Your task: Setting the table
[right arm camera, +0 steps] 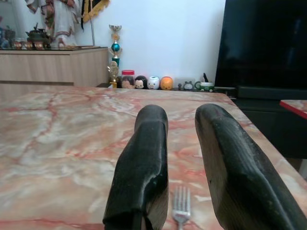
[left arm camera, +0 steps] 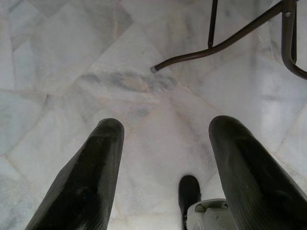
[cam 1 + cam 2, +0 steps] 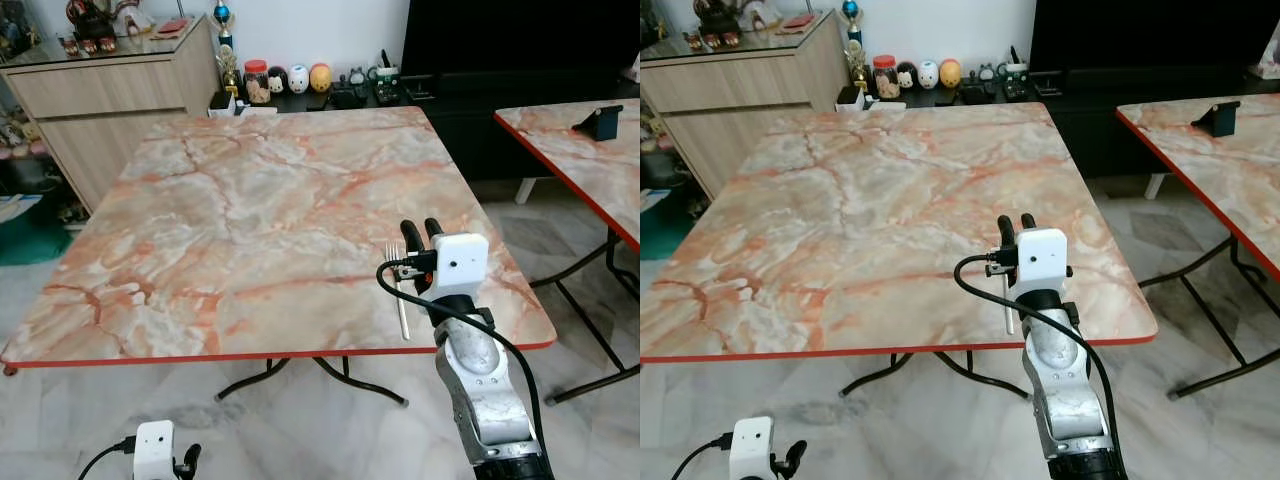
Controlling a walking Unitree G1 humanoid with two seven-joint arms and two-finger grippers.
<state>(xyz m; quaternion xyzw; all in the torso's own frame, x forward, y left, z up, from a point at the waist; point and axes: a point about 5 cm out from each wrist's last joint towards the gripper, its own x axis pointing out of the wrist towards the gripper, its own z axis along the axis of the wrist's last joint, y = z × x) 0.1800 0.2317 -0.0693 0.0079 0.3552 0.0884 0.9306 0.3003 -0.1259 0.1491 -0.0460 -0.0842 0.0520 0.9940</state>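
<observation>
A silver fork (image 3: 399, 292) lies flat on the marble-patterned surface (image 3: 250, 220), near its front right corner and close to the red-trimmed front edge, tines pointing away from the robot. Its handle is partly hidden in the head views by the black cable and white wrist housing of the right arm. The right gripper (image 3: 423, 236) hovers well above the fork, released, its two black fingers (image 1: 144, 163) a little apart; in the right wrist view the tines show in the gap between them while the handle is cut off at the frame edge. The fingers do not touch the surface. The left gripper (image 2: 165, 167) hangs low beside the robot, spread wide over the pale marble floor (image 2: 72, 62), with dark metal table legs (image 2: 225, 43) beyond it. Behind the surface stand a wooden sideboard (image 3: 110, 95) and a row of small figurines (image 3: 290, 80), too small to make out. A second marble table (image 3: 590, 160) is cut off on the right.
</observation>
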